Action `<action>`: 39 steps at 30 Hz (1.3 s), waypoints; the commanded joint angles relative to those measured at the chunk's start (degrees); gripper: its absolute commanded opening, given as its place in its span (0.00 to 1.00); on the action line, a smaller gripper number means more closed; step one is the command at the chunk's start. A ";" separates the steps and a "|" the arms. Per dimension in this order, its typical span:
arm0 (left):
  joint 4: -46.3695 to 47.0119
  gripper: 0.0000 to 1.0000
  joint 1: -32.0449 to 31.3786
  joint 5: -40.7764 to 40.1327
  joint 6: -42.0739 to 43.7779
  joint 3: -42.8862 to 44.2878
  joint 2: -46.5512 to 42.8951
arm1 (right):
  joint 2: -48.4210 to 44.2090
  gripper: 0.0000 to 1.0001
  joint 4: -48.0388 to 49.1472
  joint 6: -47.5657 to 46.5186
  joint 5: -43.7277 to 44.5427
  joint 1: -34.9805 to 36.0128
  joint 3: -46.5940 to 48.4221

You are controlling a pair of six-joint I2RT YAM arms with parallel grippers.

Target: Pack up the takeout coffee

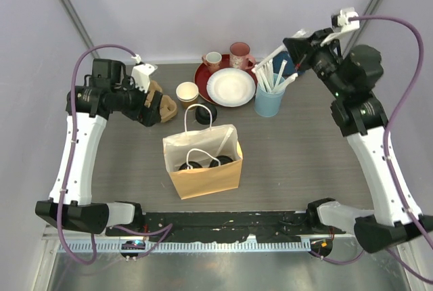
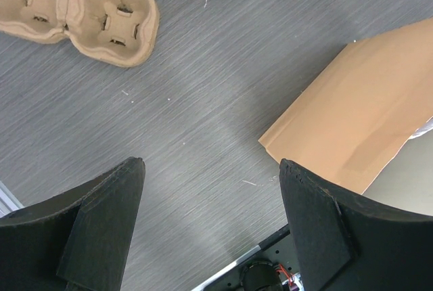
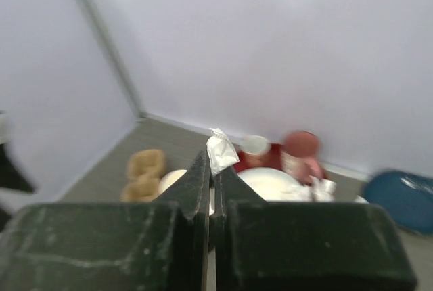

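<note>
Top external: bag [image 1: 206, 177] apparently holds cups [image 1: 192, 165].

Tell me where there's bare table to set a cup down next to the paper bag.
Widest bare patch: right of the paper bag, in front of the light-blue cup of straws. A narrower one lies left of the bag. Crowded behind it: black lids, open paper cup, cup carrier, red tray.
</note>
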 commanded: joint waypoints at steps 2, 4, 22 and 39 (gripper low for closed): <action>2.15 0.84 0.30 -0.41 -0.51 -0.06 -0.69 | -6.56 0.01 16.28 15.44 -27.44 0.86 -7.38; 2.32 0.84 0.30 -0.58 -0.60 -0.15 -0.78 | -7.80 0.01 21.23 20.30 -34.22 2.69 -11.95; 1.97 0.84 0.30 -0.93 -0.34 -0.33 -1.75 | -4.11 0.01 8.24 0.55 -28.09 25.38 -20.31; 1.88 0.84 0.30 -1.11 0.36 -0.86 -2.01 | -2.26 0.64 5.45 -9.03 -25.45 25.29 -21.46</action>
